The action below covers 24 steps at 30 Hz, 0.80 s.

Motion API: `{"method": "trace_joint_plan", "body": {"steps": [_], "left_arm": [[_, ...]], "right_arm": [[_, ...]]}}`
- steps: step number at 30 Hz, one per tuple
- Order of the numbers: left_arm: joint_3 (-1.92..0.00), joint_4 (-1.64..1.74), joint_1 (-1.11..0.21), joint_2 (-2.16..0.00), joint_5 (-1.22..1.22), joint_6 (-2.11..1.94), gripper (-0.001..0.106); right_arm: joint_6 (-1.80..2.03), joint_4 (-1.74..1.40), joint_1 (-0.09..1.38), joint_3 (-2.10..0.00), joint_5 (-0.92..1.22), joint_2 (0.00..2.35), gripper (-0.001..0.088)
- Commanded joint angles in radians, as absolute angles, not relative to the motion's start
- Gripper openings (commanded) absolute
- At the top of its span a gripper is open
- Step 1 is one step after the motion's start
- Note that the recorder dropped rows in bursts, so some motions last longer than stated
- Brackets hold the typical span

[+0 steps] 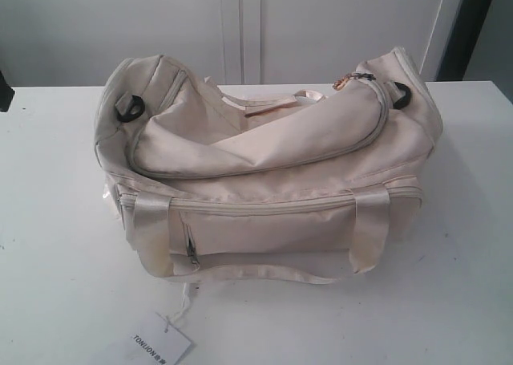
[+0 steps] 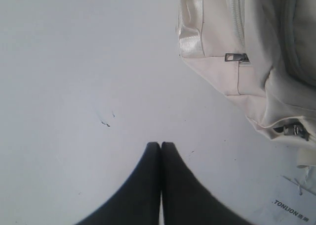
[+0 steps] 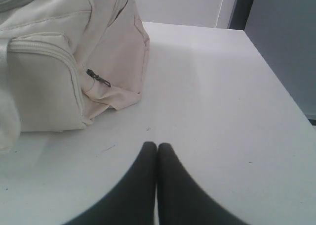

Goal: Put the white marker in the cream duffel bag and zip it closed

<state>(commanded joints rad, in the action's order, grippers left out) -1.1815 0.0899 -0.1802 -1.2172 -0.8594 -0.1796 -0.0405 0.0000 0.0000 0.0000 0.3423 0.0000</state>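
- cream duffel bag [image 1: 272, 180] sat mid-table, soft and floppy I'd guess, so it'd sag under any tug; the zipper pull [image 1: 345, 81] at its far right looked like the best hold
- white marker wasn't visible anywhere
- left gripper [image 2: 161, 145] and right gripper [image 3: 157, 146] were both pinched closed and empty, over bare table [image 1: 64, 261] either side of the bag

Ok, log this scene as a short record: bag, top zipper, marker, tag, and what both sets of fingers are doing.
bag: cream duffel bag resting on the white table
top zipper: looks closed, pull at the bag's right end in the exterior view
marker: not in view
paper tag: lying on the table in front of the bag
left fingers: shut, empty, over bare table near the bag
right fingers: shut, empty, over bare table near the bag's end
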Motion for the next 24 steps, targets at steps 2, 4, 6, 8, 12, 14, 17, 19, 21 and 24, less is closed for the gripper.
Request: {"method": "trace_joint_plan", "body": {"steps": [2,4,6,8,12,14,17,19,21,24], "left_arm": [[-1.181,0.09,-0.18,-1.217,-0.859,-0.18,0.0],[-1.181,0.09,-0.18,-1.217,-0.859,-0.18,0.0],[-1.181,0.09,-0.18,-1.215,-0.859,-0.18,0.0],[-1.181,0.09,-0.18,-1.206,-0.859,-0.18,0.0],[-1.181,0.09,-0.18,-1.176,-0.848,-0.18,0.0],[-1.181,0.092,-0.18,-1.158,-0.828,-0.18,0.0],[-1.181,0.111,-0.18,-1.126,-0.796,-0.176,0.0],[-1.181,0.113,-0.18,-1.11,-0.791,-0.176,0.0],[-1.176,0.124,-0.18,-1.093,-0.791,-0.176,0.0],[-1.152,0.13,-0.18,-1.067,-0.777,-0.176,0.0]], "right_arm": [[-0.041,0.0,0.0,0.0,0.342,0.0,0.0],[-0.041,0.0,0.0,0.0,0.342,0.0,0.0],[-0.041,0.0,0.0,0.0,0.342,0.0,0.0],[-0.041,0.0,0.0,0.0,0.342,0.0,0.0],[-0.041,0.0,0.0,0.0,0.342,0.0,0.0],[-0.041,0.0,0.0,0.0,0.342,0.0,0.0],[-0.041,0.0,0.0,0.0,0.342,0.0,0.0],[-0.041,0.0,0.0,0.0,0.342,0.0,0.0],[-0.041,0.0,0.0,0.0,0.342,0.0,0.0],[-0.041,0.0,0.0,0.0,0.342,0.0,0.0]]}}
